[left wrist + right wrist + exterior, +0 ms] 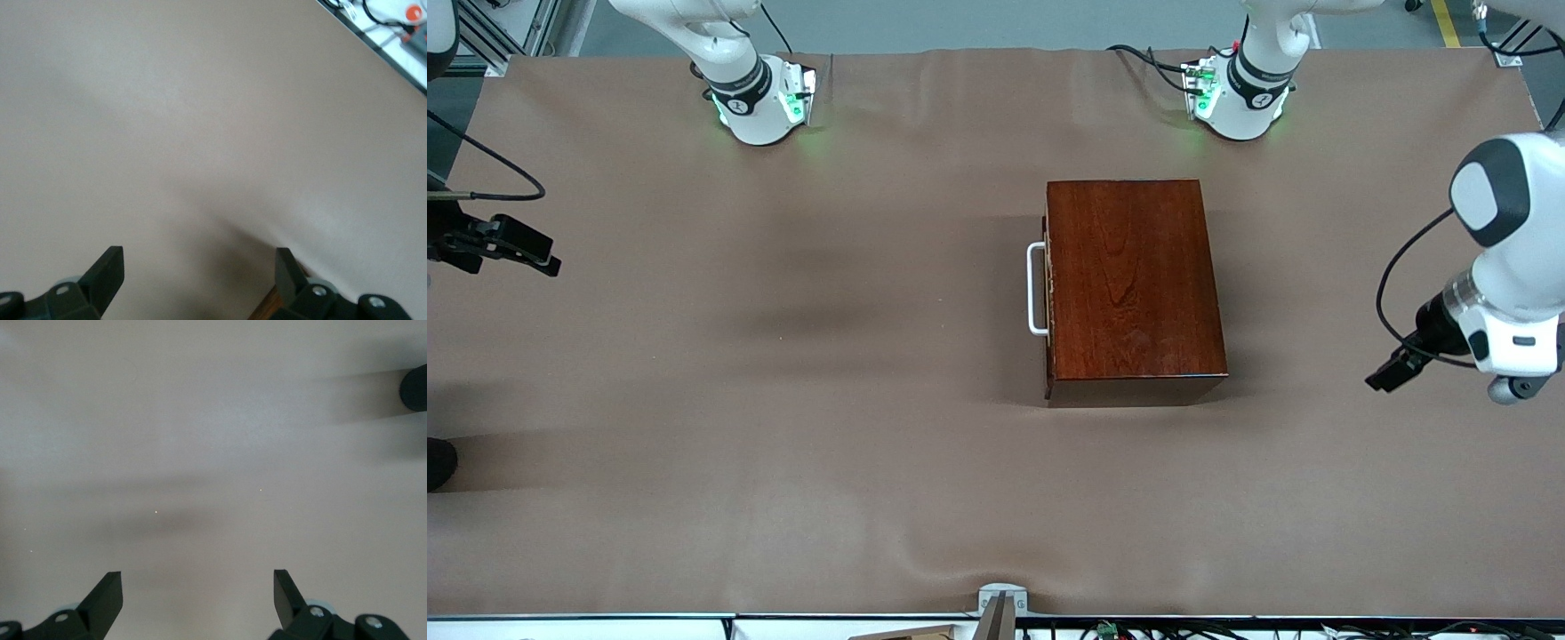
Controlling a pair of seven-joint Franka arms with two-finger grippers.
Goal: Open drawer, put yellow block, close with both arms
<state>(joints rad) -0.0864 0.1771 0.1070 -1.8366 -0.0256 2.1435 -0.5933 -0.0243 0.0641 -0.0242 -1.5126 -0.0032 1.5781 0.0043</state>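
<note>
While drawer [1048, 289] shut — jaws apart.

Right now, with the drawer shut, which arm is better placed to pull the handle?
Right. The white handle faces the right arm's end of the table, with bare table between it and the open right claw. The open left claw is at the box's end without a handle.

The drawer [1048, 286] sits shut in its wooden box [1131, 289], its inside hidden; both wrist views cut off each gripper's finger bases.
</note>
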